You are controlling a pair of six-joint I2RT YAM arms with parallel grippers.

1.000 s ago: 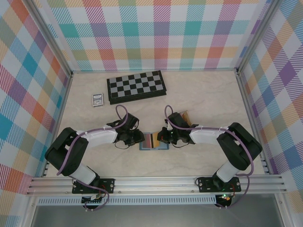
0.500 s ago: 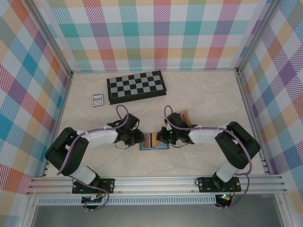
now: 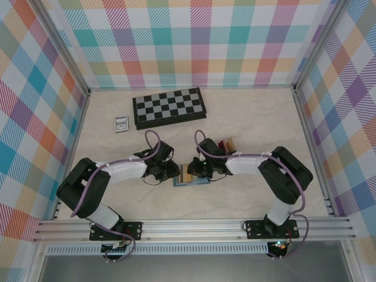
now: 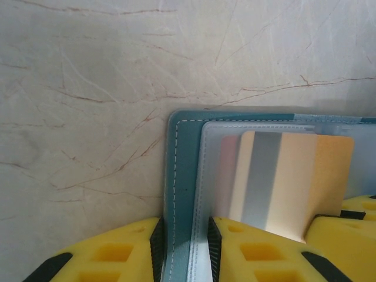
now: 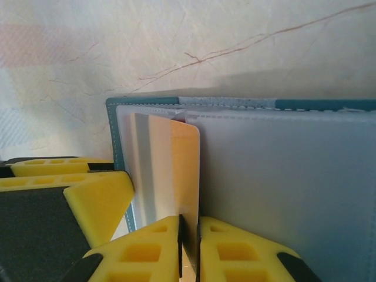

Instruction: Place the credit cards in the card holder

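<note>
The card holder (image 3: 197,181) lies open and flat near the middle of the bench (image 3: 252,111), toward the near edge and between the two wrists. Its teal cover is underneath and the frosted inner pockets face up.

An orange-tan card (image 4: 282,182) with a silver stripe lies across it. One end lies on top of the pocket, where another card inside shows as a hazy pink strip. The rest is bare too, so I judge it not yet in.

The left gripper (image 4: 185,252) is narrowed onto the holder's outer edge, with cover and pocket layer pinched between its yellow fingers. This most likely pins the holder so it cannot slide while the card is pushed.

The right gripper (image 5: 188,247) faces it from the other side, its fingers almost together with the card's trailing edge in the slit between them. That grip steers the card toward the slot. How firmly it presses I cannot tell.

Both arms rise from their bases with elbows thrown outward. Their forearms fold inward and low, so the wrists nearly meet over the holder. The right arm reaches a little past the centre line.

Other credit cards (image 3: 227,144) sit in a small pile just beyond the right forearm. The chessboard (image 3: 169,107) lies well apart at the back.
</note>
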